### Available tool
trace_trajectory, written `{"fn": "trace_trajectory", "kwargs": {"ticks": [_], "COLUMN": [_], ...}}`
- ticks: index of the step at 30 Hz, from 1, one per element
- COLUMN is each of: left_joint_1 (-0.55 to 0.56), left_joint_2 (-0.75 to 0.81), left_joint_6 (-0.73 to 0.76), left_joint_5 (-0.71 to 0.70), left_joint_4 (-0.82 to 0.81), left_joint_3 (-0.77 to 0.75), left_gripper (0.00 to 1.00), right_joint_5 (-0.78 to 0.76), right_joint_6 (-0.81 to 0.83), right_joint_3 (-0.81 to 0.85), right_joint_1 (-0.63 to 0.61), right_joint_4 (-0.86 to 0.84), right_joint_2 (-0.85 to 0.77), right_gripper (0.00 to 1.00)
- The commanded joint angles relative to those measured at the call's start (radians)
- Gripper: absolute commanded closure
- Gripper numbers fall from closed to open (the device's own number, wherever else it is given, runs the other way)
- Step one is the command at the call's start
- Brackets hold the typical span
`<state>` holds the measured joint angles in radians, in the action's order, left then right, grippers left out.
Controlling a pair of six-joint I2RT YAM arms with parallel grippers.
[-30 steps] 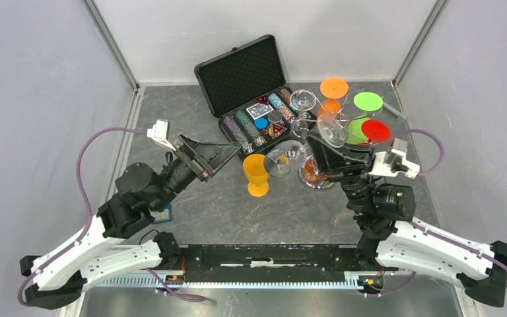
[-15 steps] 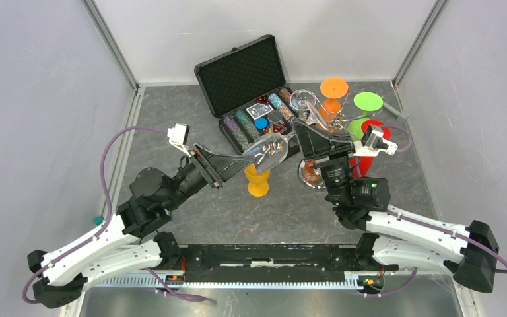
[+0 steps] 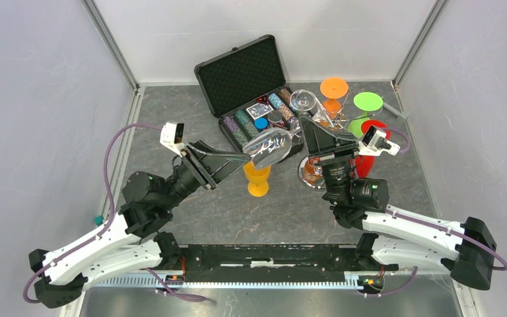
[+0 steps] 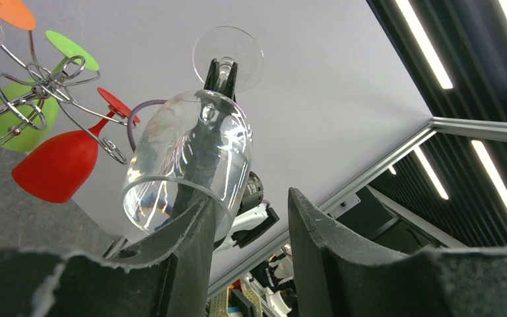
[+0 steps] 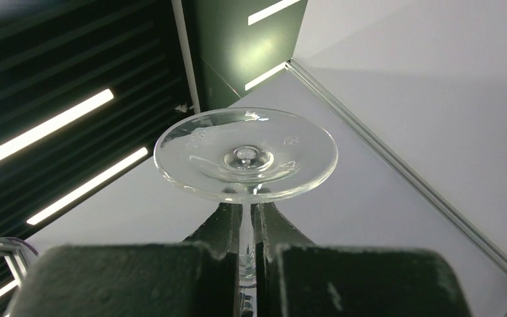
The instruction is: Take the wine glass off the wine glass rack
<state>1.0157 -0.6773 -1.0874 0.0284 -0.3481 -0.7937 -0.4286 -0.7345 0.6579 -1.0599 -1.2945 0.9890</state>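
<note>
The wine glass (image 3: 267, 149) is clear of the wine glass rack (image 4: 39, 84); it hangs tilted in the air between the two arms, bowl toward the left arm and foot toward the right, high above an orange goblet (image 3: 257, 177) that stands on the table (image 3: 204, 211) and just in front of the black chip case (image 3: 241, 76).

The right gripper (image 3: 302, 132) is clamped narrow on the stem (image 5: 246, 231) directly under the foot (image 5: 245, 155); the glass is carried by that pinch alone.

The left gripper (image 4: 247, 205) is closing at the bowl's rim. One finger (image 4: 188, 244) seems to reach into or behind the mouth of the bowl, though through the clear glass I cannot tell which; it grips nothing.

On the rack a red glass (image 4: 56, 165) and others hang from the curled hooks.

The glass looks light, rigid, smooth and brittle; the thin stem is the weak point, and the bowl wall would crack under a hard squeeze. The stem near the foot is the sound place to hold, since the foot stops it sliding through; any second hold should be gentle and on the thick base of the bowl, not the rim.
</note>
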Motion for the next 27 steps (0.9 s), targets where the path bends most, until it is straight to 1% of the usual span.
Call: {"fn": "trace_trajectory", "kwargs": {"ticks": [1,4,8,10,12,14,16,19,21,22,27], "left_joint_1": [-0.005,-0.005,-0.008,-0.011,-0.017,-0.019,-0.022,-0.026,-0.026,-0.026,-0.027], "left_joint_2": [-0.025,-0.053,-0.08,-0.086,-0.089,-0.092,-0.091,-0.091,-0.09,-0.091,-0.085], "left_joint_6": [-0.041,-0.078,-0.106,-0.107,-0.104,-0.1,-0.093,-0.07,-0.051,-0.04,0.011], "left_joint_5": [0.028,0.031,0.034,0.035,0.038,0.045,0.045,0.045,0.045,0.047,0.027], "left_joint_4": [-0.115,-0.151,-0.173,-0.184,-0.174,-0.17,-0.166,-0.16,-0.157,-0.155,-0.108], "left_joint_3": [-0.002,0.002,-0.005,-0.005,-0.012,-0.018,-0.02,-0.024,-0.028,-0.032,-0.046], "left_gripper": [0.53,0.57,0.69,0.74,0.76,0.81,0.86,0.98,0.98,0.98,0.98], "right_joint_5": [-0.001,-0.004,-0.005,-0.009,-0.011,-0.014,-0.018,-0.012,-0.005,-0.003,0.006], "right_joint_6": [-0.033,-0.038,-0.032,-0.032,-0.031,-0.023,-0.013,-0.002,-0.002,0.001,0.015], "right_joint_3": [0.017,-0.002,-0.016,-0.025,-0.033,-0.04,-0.046,-0.049,-0.049,-0.048,-0.05], "right_joint_1": [0.0,0.0,0.0,-0.001,0.0,0.0,-0.001,0.0,0.0,-0.001,0.0], "right_joint_4": [-0.114,-0.147,-0.167,-0.176,-0.18,-0.18,-0.18,-0.181,-0.183,-0.184,-0.199], "right_joint_2": [0.022,0.028,0.031,0.031,0.031,0.026,0.019,0.015,0.015,0.014,0.018], "right_gripper": [1.0,1.0,1.0,1.0,1.0,1.0,1.0,1.0,0.99,0.98,0.84]}}
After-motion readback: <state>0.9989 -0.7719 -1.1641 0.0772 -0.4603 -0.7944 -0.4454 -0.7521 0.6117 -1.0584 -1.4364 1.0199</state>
